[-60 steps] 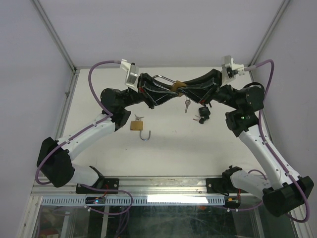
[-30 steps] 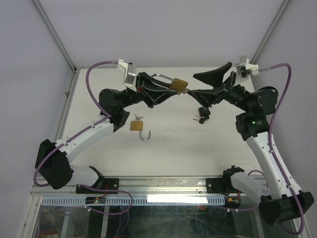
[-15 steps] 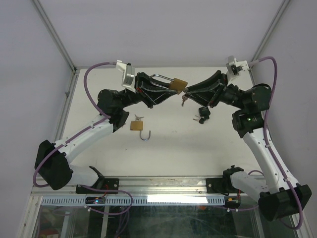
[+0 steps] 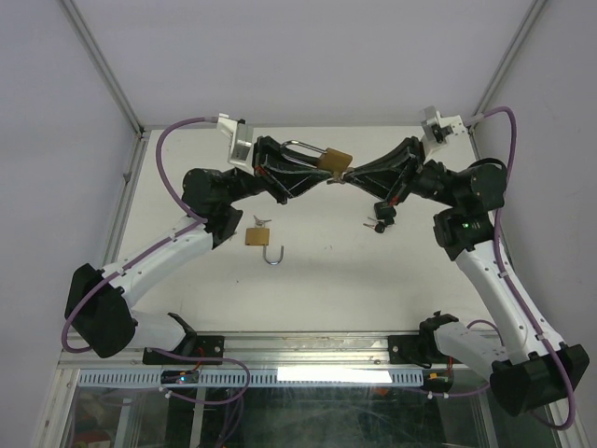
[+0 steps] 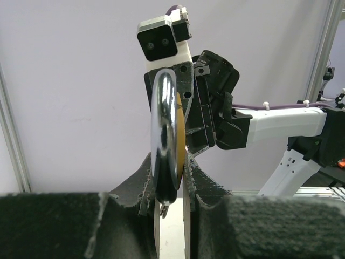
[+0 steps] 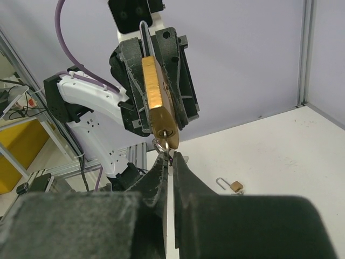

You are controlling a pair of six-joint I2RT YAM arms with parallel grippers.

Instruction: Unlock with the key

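My left gripper (image 4: 320, 168) is shut on the brass padlock (image 4: 336, 160) and holds it in the air above the table's back, its chrome shackle (image 4: 301, 147) pointing left. In the left wrist view the padlock (image 5: 180, 129) stands edge-on between the fingers (image 5: 207, 186). My right gripper (image 4: 353, 174) meets it from the right and is shut on the key (image 6: 168, 147). The key sits in the keyhole at the lower end of the padlock (image 6: 156, 100), with a key ring beside it. The right gripper (image 6: 170, 159) has its jaws closed tight just below the lock.
A second small brass padlock (image 4: 257, 237) lies on the table with its shackle (image 4: 273, 255) open; it also shows in the right wrist view (image 6: 235, 186). A dark key bunch (image 4: 381, 217) lies under the right gripper. Metal frame posts stand at the back corners.
One second ago my right gripper was open and drawn back from the padlock. It has since shut on the key and moved left up to the lock. The left arm holds still.
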